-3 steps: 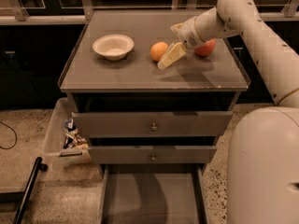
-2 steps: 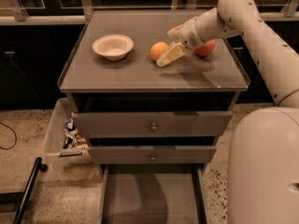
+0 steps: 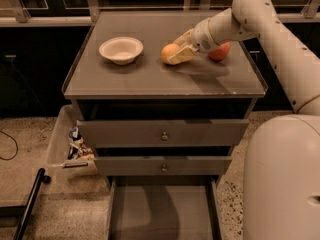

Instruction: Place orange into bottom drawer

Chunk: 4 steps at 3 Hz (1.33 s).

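The orange sits on the cabinet's top, right of centre. My gripper reaches in from the right at tabletop height, and its pale yellow fingers are open and straddle the orange's right side, one in front and one behind. The orange rests on the top and is not lifted. The bottom drawer is pulled out below the cabinet and shows its flat gray floor and low side walls.
A red-orange apple lies just right of the gripper, partly behind my wrist. A white bowl stands at the left of the top. Two upper drawers with brass knobs are shut. A bin of wrappers stands left of the cabinet.
My gripper has moved a little to the left, so its fingers now sit around the orange's right side. The orange and apple have not moved.
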{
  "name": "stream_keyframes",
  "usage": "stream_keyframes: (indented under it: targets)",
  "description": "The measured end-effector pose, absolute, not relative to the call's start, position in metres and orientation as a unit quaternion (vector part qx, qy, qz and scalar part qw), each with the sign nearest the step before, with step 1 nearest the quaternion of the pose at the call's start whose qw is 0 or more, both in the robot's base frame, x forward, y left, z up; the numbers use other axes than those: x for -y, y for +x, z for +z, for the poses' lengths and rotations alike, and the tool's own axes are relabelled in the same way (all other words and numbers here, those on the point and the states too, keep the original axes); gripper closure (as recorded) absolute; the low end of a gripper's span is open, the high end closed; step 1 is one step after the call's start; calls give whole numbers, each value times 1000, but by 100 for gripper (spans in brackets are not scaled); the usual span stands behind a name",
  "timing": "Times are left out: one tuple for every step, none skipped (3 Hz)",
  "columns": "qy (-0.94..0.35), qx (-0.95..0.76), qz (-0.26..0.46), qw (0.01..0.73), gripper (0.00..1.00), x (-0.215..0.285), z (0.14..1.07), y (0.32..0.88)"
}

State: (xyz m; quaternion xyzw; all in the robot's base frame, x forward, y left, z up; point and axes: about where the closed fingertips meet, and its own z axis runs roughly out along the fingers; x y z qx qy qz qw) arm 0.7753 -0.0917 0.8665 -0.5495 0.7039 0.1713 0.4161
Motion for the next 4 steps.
stream_keyframes:
  targets:
    - [-550,-704,171,416,89,92,866,775]
    - [-550,-704,171,416,100,92,866,775]
    - [-550,-704,171,416,100,92,866,775]
    - [-555,-701,179,410,100,86,867,768]
